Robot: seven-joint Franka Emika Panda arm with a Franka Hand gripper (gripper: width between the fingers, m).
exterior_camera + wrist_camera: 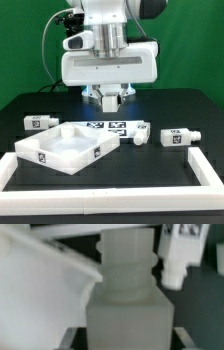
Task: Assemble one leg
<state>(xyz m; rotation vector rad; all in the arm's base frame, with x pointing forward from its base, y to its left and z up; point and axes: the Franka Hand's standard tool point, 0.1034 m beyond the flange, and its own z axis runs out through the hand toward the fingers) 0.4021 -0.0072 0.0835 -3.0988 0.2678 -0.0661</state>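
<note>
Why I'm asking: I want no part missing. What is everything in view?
Table: one, black, under everything.
Frame: one, white, along the table's front.
Marker board: one, white, centre.
Panel: one, white, exterior view's left front.
Left leg: one, white, tagged, behind the panel.
Middle leg: one, white, tagged, beside the marker board.
Right leg: one, white, tagged, exterior view's far right.
Held leg: one, white, gripped, centre.
Claw: one, white-bodied, closed on the held leg.
</note>
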